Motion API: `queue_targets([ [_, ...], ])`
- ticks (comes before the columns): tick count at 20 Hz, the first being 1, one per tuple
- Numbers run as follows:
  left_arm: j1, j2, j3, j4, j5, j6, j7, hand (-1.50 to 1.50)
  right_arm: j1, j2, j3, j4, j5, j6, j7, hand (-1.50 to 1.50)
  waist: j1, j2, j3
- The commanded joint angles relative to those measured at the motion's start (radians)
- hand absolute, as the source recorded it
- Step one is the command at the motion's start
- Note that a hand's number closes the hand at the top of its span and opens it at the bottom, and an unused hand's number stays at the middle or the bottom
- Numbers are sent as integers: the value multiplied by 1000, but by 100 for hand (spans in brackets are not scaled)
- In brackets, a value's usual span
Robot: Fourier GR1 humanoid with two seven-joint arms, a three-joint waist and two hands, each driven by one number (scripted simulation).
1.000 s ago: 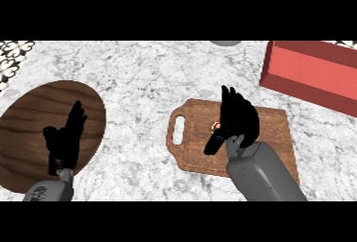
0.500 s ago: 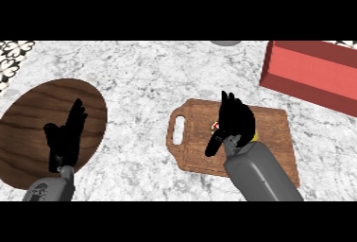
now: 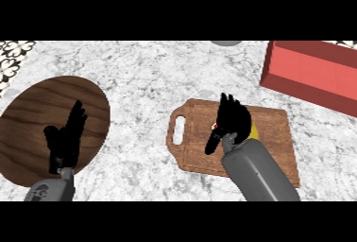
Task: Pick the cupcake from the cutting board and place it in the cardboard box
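Note:
A wooden cutting board (image 3: pixel 272 127) with a handle slot lies on the marble counter right of centre. My right hand (image 3: pixel 230 123) hovers over its middle with straight fingers pointing away and the thumb down to the left. It covers nearly all of the cupcake (image 3: pixel 215 126); only a small red and white bit shows at the hand's left edge, and a yellow strip at its right. The box (image 3: pixel 314 75), red in this view, stands at the upper right, apart from the board. My left hand (image 3: pixel 66 139) rests open at the lower left, fingers up.
A dark round wooden plate (image 3: pixel 42 108) lies on the left under my left hand. A patterned tile strip (image 3: pixel 12 64) runs along the upper left edge. A grey object (image 3: pixel 226 43) peeks in at the top edge. Bare marble (image 3: pixel 140 85) lies between plate and board.
My right hand has lowered slightly toward me over the cutting board, its fingers still straight. The left hand has drifted a little.

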Motion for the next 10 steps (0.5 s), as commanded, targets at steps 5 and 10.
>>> queue_targets([
  [5, -36, 9, 39, 8, -6, -18, 37, 0, -7, 7, -20, 168, 35, -113, -69, 150, 0, 2, 0],
  [10, 53, -22, -3, -82, -35, -15, 28, 0, -79, -9, -23, 76, 94, -50, -96, 150, 0, -1, 0],
])
